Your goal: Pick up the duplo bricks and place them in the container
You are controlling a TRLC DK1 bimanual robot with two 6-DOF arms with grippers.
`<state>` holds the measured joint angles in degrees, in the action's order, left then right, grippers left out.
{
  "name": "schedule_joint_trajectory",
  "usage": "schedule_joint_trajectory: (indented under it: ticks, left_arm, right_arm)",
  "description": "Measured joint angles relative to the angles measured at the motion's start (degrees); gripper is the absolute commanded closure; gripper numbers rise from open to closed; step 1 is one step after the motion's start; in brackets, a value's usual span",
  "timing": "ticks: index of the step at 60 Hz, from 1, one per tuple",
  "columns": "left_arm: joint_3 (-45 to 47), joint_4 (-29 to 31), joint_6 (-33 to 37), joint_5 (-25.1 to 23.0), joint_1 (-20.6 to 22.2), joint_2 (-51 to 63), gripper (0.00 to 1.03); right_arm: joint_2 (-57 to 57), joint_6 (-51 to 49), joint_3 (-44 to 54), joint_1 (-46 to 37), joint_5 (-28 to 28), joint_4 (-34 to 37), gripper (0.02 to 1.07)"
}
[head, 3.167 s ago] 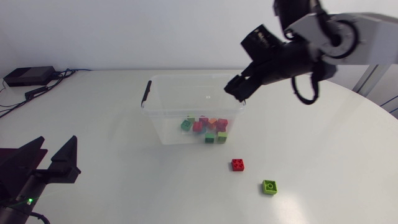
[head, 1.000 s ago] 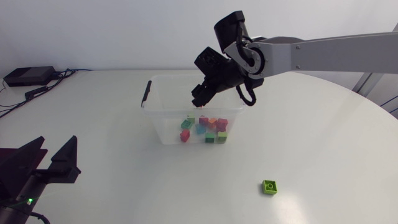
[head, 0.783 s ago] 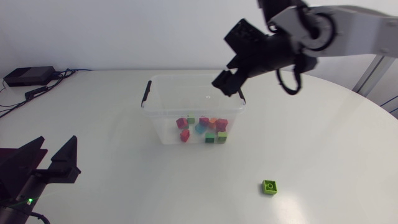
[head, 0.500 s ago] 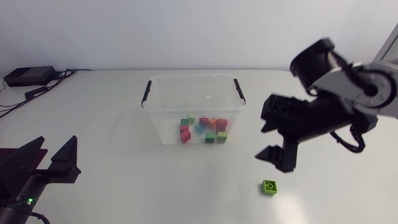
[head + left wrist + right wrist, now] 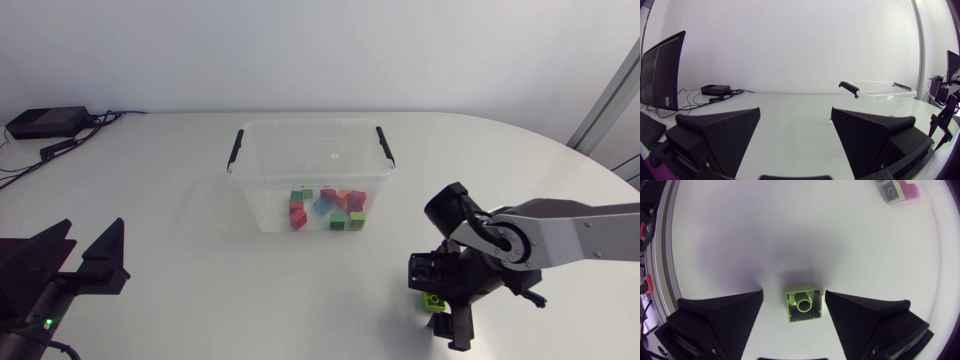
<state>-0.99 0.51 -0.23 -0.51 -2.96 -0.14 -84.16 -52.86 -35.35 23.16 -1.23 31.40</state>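
Note:
A lime green duplo brick [image 5: 431, 297] lies on the white table at the front right. My right gripper [image 5: 438, 302] is lowered over it, pointing down. In the right wrist view the green brick [image 5: 803, 302] sits hollow side up between the open fingers of my right gripper [image 5: 794, 300], with a gap on one side. The clear container [image 5: 262, 175] stands mid-table with several coloured bricks [image 5: 325, 208] inside. My left gripper [image 5: 75, 255] rests open and empty at the front left, far from both.
The container's black handle clips [image 5: 236, 146] sit on its short ends. From the left wrist, the container [image 5: 880, 90] is seen across the table, ahead of my left gripper [image 5: 796, 135]. A black box and cables [image 5: 45, 122] lie at the back left.
My right arm left the container, where a red brick now lies, swung to the front right and came down around the green brick. The left arm has not moved.

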Motion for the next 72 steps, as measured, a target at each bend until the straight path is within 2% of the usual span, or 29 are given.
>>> schedule_joint_trajectory:
  ticks: [2,4,7,14,21,29,33,40,50,59,62,63,65,66,69,72]
  left_arm:
    - [0.0,0.0,0.0,0.0,0.0,0.0,0.04]
    - [0.0,0.0,0.0,0.0,0.0,0.0,0.04]
    - [0.0,0.0,0.0,0.0,0.0,0.0,0.04]
    - [0.0,0.0,0.0,0.0,0.0,0.0,0.04]
    - [0.0,0.0,0.0,0.0,0.0,0.0,0.04]
    - [0.0,0.0,0.0,0.0,0.0,0.0,0.04]
    - [0.0,0.0,0.0,0.0,0.0,0.0,0.04]
    - [0.0,0.0,0.0,0.0,0.0,0.0,0.04]
    - [0.0,0.0,0.0,0.0,0.0,0.0,0.04]
    - [0.0,0.0,0.0,0.0,0.0,0.0,0.04]
    - [0.0,0.0,0.0,0.0,0.0,0.0,0.04]
    - [0.0,0.0,0.0,0.0,0.0,0.0,0.04]
    - [0.0,0.0,0.0,0.0,0.0,0.0,0.04]
    - [0.0,0.0,0.0,0.0,0.0,0.0,0.04]
    - [0.0,0.0,0.0,0.0,0.0,0.0,0.04]
    - [0.0,0.0,0.0,0.0,0.0,0.0,0.04]
  right_arm:
    - [0.0,-0.2,0.0,0.0,0.0,0.0,0.85]
    - [0.0,-0.5,0.0,0.0,0.0,0.0,0.98]
    - [0.1,-1.4,-0.1,0.0,0.0,0.7,0.98]
    - [2.0,-1.6,-3.3,0.0,0.0,8.6,1.00]
    - [6.7,-0.6,-13.5,0.4,-2.5,15.9,1.00]
    - [8.0,3.7,-27.1,0.8,-7.7,16.6,1.00]
    - [8.0,6.8,-31.8,0.8,-9.2,13.5,1.00]
    - [5.7,14.5,-36.8,0.8,-11.1,3.5,0.98]
    - [-2.4,23.9,-38.3,1.7,-11.1,-10.3,0.96]
    - [-11.1,28.1,-39.6,4.6,-10.4,-17.8,0.95]
    - [-13.7,28.9,-40.5,5.6,-9.6,-19.3,0.90]
    - [-15.3,29.3,-41.2,6.2,-8.6,-20.3,0.80]
    - [-16.9,29.6,-41.9,7.0,-7.2,-21.5,0.71]
    - [-17.9,30.0,-42.3,7.6,-6.3,-22.4,0.52]
    - [-19.2,30.4,-42.6,8.7,-4.3,-24.0,0.27]
    - [-19.5,30.6,-42.6,9.6,-2.8,-24.2,0.13]
